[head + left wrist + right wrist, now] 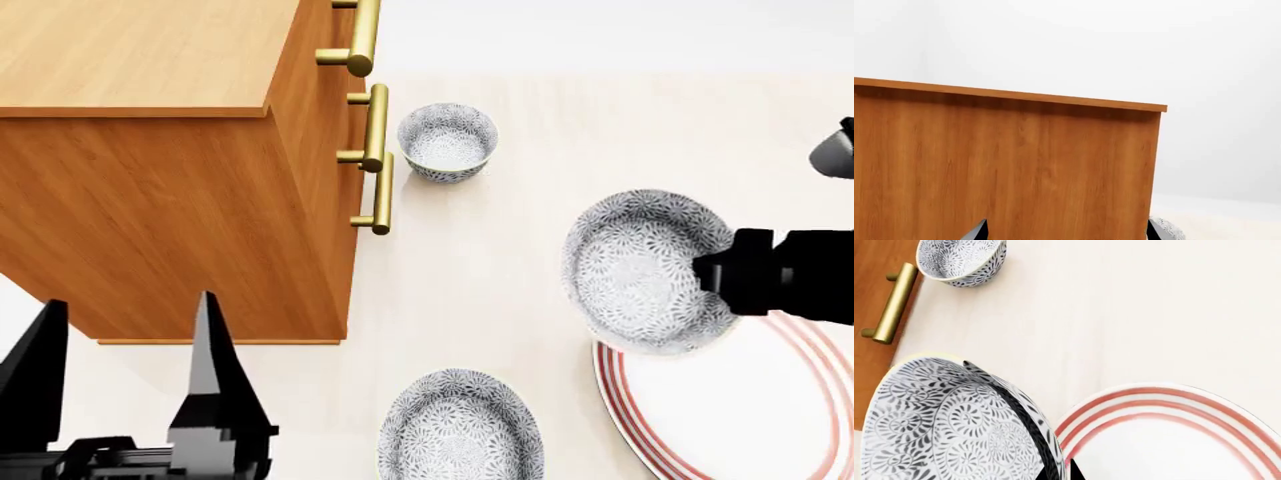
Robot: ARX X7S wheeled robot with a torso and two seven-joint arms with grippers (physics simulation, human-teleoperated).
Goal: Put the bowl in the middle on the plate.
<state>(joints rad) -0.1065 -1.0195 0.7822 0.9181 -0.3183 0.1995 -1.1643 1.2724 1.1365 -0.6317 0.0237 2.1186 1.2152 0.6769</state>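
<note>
At the left, the left end effector (127, 400) is held idle with its black fingers spread wide beside the wooden cabinet (147, 190) with brass handles, presumably kept clear of the work. A larger round white bowl with the blue-grey flower pattern (641, 270), empty, is gripped at its rim by the right end effector (727, 275); it appears lifted and overlaps the edge of the large flat white plate with red rings (747, 420), probably for placement. The plate is bare, and two look-alike bowls (447, 140) (461, 430) are also empty on the pale table (534, 60).
</note>
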